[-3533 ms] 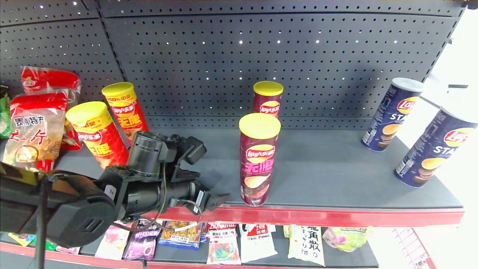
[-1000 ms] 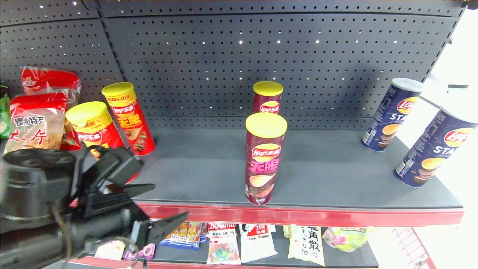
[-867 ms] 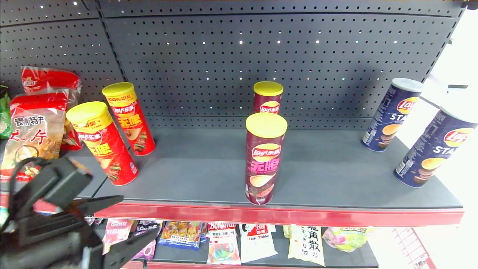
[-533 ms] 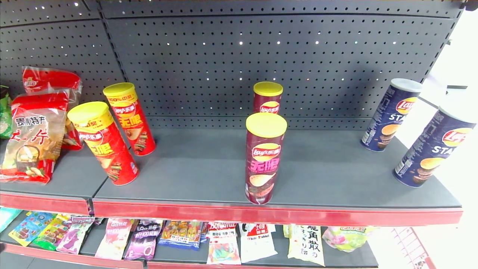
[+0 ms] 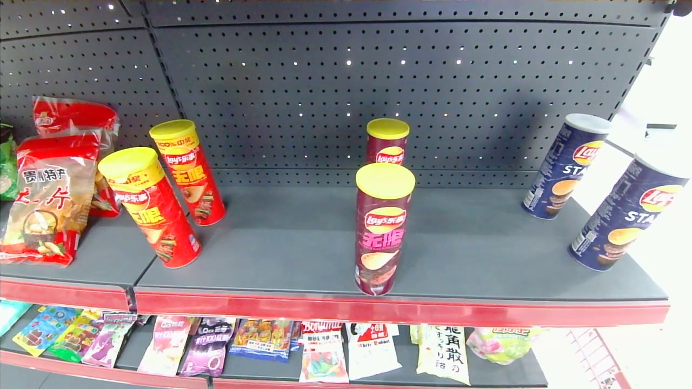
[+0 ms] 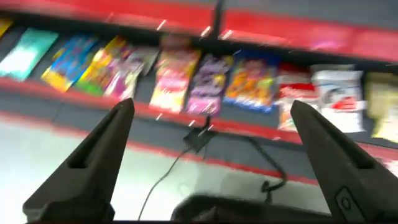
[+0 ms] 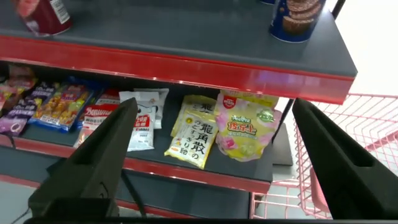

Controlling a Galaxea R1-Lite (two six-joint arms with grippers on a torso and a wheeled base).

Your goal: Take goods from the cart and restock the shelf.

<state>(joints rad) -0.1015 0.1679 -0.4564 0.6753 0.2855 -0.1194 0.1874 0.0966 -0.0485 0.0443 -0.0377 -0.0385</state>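
Chip can stood released at centre front of the shelf; the left end effector had withdrawn, spread and empty, as was the right end effector. Another pick from the cart seemed due.

Two red cylindrical chip cans with yellow lids stand to my left, one behind the other, beside red plastic snack bags. Two navy chip cans with grey lids stand at my far right. Lower down, small colourful sachets lie in a row. A black cable trails across the pale floor.
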